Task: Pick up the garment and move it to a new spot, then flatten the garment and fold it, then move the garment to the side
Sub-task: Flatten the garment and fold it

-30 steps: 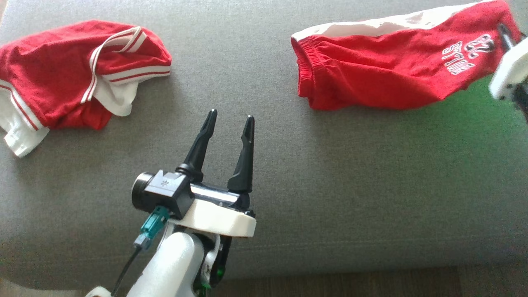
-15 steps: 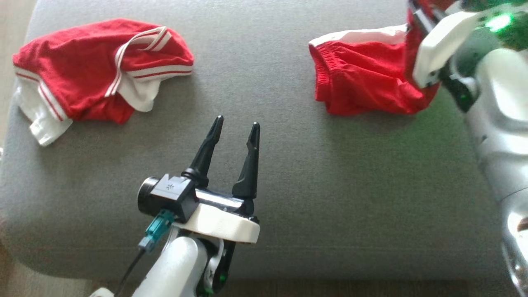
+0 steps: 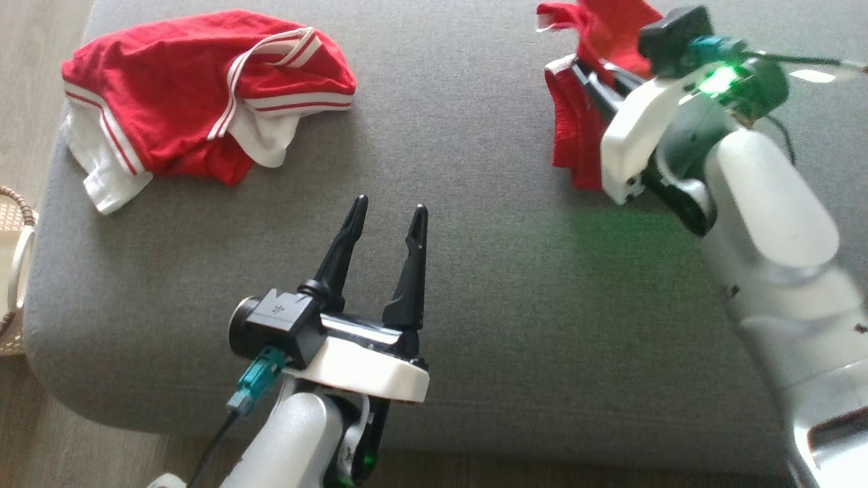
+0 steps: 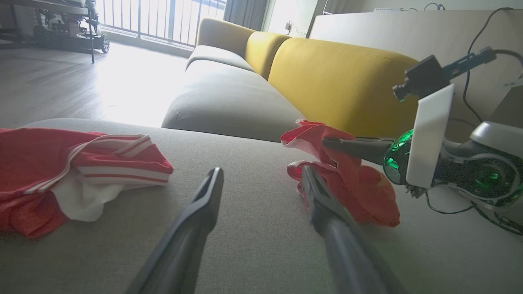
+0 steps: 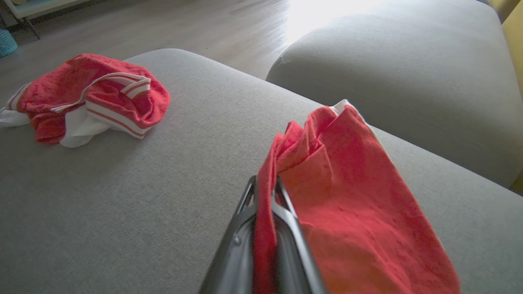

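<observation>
The red shorts point(image 3: 575, 130) with a white edge hang bunched at the far right of the grey cushion point(image 3: 475, 257). My right gripper point(image 3: 580, 68) is shut on their cloth and holds one end up, while the lower part still rests on the cushion. In the right wrist view the red shorts point(image 5: 351, 183) drape over and to the right of my shut right gripper point(image 5: 265, 184). My left gripper point(image 3: 388, 205) hovers open over the cushion's middle with nothing in it. The left wrist view shows the left gripper point(image 4: 261, 172) open and the shorts point(image 4: 369, 196) ahead on the right.
A second red garment with white stripes point(image 3: 190, 115) lies crumpled at the cushion's far left. A wicker basket point(image 3: 15, 271) stands on the wooden floor past the left edge. A yellow sofa point(image 4: 339, 69) with another grey seat point(image 5: 388, 61) lies beyond.
The head camera has shifted. My right arm has swung in from the right with the shorts' end pinched; the shorts, spread flat before, are now bunched and partly raised. The left gripper stays open.
</observation>
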